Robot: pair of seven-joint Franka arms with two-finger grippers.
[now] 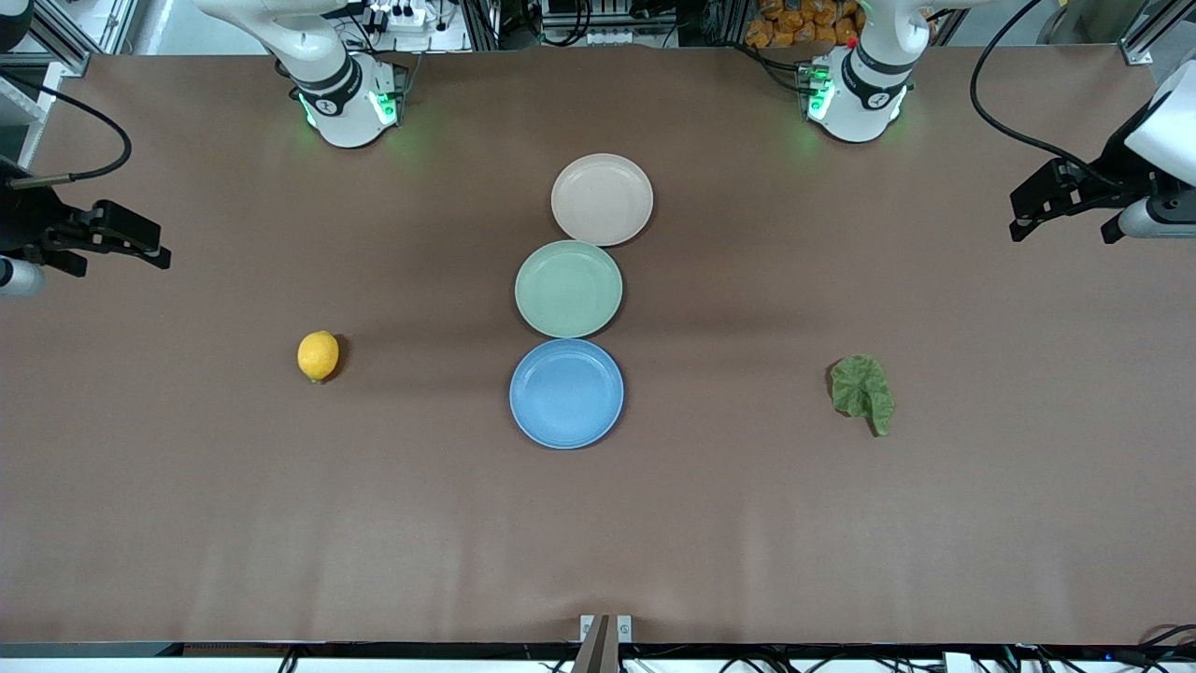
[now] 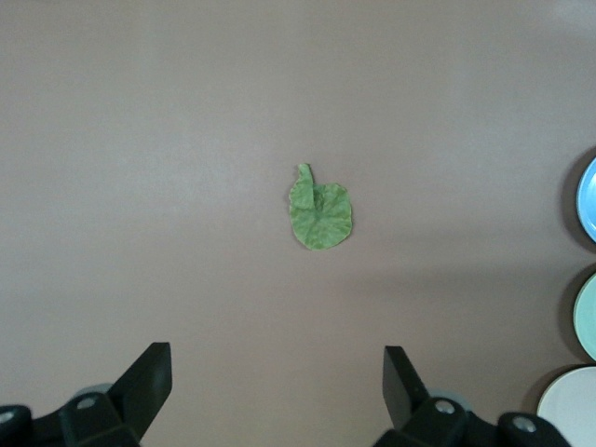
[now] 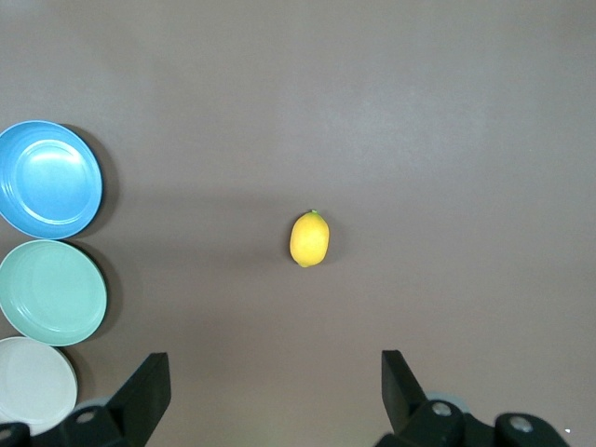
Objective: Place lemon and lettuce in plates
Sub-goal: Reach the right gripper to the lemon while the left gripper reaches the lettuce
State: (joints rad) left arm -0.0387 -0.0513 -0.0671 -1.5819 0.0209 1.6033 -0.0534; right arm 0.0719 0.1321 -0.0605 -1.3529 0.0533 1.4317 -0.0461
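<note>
The desk (image 1: 280, 523) is covered in a matte brown sheet, smooth apart from faint creases toward the front camera's edge. In its middle three round, shallow plates with a soft satin sheen sit in a row running away from that camera, each rim touching or nearly touching the next: the blue plate (image 1: 566, 393) nearest, a light green plate (image 1: 568, 288) in the middle, and the pale beige-pink plate (image 1: 602, 199) nearest the robots' bases. All three are bare. The lemon (image 1: 318, 356), a small, smooth, bright yellow oval, lies on the desk toward the right arm's end, well apart from the blue plate. The lettuce (image 1: 862, 392), a single crinkled, dull green leaf with a short stem, lies flat toward the left arm's end, about level with the blue plate and equally far from it. The right claw (image 1: 140, 245) hangs above the desk's edge at its own end, well apart from the lemon, released, its dark fingers (image 3: 144, 391) spread wide with nothing between them. The left claw (image 1: 1070, 220) hangs above the other end, well apart from the lettuce, likewise released and holding nothing. Both arms wait. In the wrist views only the fingertips show and the plates are cut off at the picture edge.
</note>
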